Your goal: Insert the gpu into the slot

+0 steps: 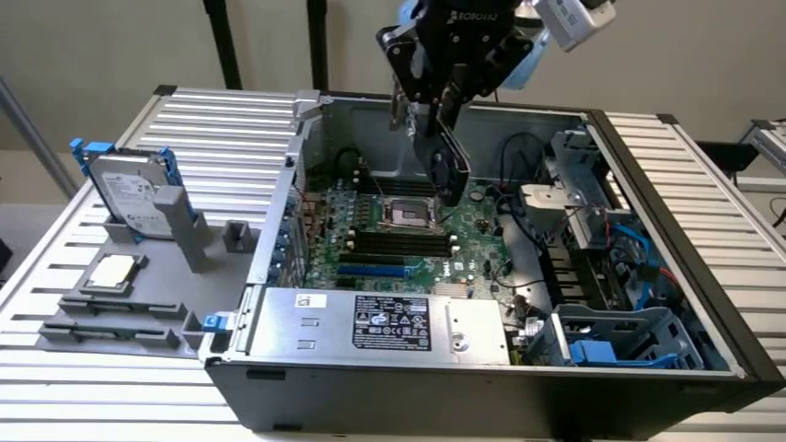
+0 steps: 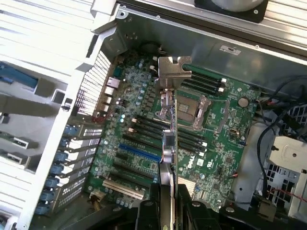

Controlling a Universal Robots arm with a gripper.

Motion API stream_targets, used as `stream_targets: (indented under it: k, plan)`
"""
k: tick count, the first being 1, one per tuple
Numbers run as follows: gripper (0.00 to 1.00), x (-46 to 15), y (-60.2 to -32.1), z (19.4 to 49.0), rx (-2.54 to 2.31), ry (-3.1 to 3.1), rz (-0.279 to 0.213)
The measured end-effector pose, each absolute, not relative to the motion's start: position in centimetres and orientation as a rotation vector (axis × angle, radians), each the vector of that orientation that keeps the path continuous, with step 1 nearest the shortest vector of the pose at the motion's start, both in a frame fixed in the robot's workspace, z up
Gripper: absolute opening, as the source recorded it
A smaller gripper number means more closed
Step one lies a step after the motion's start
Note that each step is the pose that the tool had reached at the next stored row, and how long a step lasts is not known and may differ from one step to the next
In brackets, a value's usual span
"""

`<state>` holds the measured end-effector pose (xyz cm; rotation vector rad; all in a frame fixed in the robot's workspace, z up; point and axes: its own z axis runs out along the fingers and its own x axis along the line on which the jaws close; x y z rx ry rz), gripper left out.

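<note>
Inside the open case, your gpu is hanging upright and edge-down above the board, well short of its target. It is riding over the silver socket and touching nothing below. The tool is clenching the card by its upper edge, one finger on each flat face. That grip is probably chosen so the connector edge is pointing down at the board. From the wrist you are looking along the card's thin edge to its silver bracket at the far end.

The blue slot is lying empty and apart from the card, beyond the black memory slots and just beside the power supply. The case is lying on its side on the slatted desk, apparently to give you a straight descent.

White lettering on the board, seen from the wrist, is looking like "DELL". Letters on the tool's body are showing only in part. The power supply's label is carrying print too fine to read, as is the drive standing in its grey holder outside the case.
</note>
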<state>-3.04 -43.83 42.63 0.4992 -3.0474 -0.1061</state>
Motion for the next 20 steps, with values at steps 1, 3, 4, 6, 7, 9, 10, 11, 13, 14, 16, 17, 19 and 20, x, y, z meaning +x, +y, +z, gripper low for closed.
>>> stream_targets:
  k: [1,3,4,6,7,9,10,11,13,14,16,17,19,20]
  plan:
    - [0.26,-3.04,-43.83,42.63,0.527,-3.042,-0.105]
    - [0.26,-3.04,-43.83,42.62,0.582,-3.031,-0.104]
    - [0.26,-3.04,-43.83,42.62,0.610,-3.025,-0.103]
    - [0.26,-3.04,-43.83,42.61,0.666,-3.012,-0.101]
    - [0.26,-3.04,-43.83,42.60,0.692,-3.005,-0.101]
    - [0.26,-3.04,-43.83,42.59,0.746,-2.992,-0.099]
    - [0.26,-3.04,-43.83,42.58,0.774,-2.984,-0.098]
    - [0.26,-3.04,-43.83,42.57,0.800,-2.977,-0.097]
    - [0.26,-3.04,-43.83,42.56,0.855,-2.961,-0.096]
    - [0.26,-3.04,-43.83,42.54,0.882,-2.953,-0.095]
    - [0.26,-3.04,-43.83,42.52,0.935,-2.937,-0.094]
    - [0.26,-3.03,-43.83,42.51,0.962,-2.929,-0.093]
    - [0.26,-3.04,-43.83,42.47,1.016,-2.912,-0.092]
    - [0.26,-3.04,-43.83,42.45,1.043,-2.903,-0.092]
